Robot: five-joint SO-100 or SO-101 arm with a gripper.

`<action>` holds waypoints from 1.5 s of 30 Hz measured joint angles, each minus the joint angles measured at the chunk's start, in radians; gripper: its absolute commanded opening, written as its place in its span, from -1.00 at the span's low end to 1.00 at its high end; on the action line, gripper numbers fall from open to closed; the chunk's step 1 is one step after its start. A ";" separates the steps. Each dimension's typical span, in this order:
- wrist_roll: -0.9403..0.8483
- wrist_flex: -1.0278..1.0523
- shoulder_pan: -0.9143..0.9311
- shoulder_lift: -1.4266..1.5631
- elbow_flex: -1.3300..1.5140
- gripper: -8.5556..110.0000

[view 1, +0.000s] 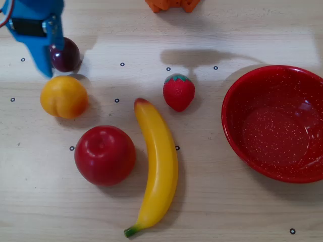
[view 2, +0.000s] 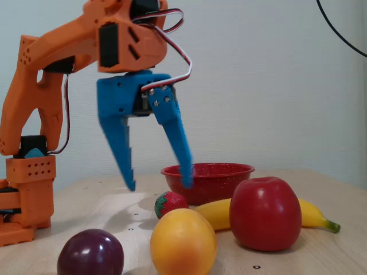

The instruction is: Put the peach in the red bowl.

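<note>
Pale wood-grain table (view 1: 227,212) under a plain blue-grey wall. At the upper left of the overhead view, blue gripper (view 2: 159,184) spread wide, empty, raised above the tabletop in the fixed view. Just below it, left of centre, peach (view 1: 63,97) on the table, beside the plum (view 1: 66,54) and above the apple (view 1: 105,155). At the right edge, red bowl (view 1: 237,85), empty, well apart from the peach.
</note>
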 measured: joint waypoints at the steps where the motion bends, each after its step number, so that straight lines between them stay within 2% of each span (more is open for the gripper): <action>1: 0.028 0.003 -0.012 -0.012 -0.009 -0.17; 8: 0.135 0.008 -0.025 -0.094 -0.046 0.09; 14: 0.196 0.008 -0.026 -0.176 -0.048 0.12; 31: 0.196 -0.002 0.002 -0.307 -0.092 0.19; 45: 0.196 -0.135 0.041 -0.377 -0.092 0.18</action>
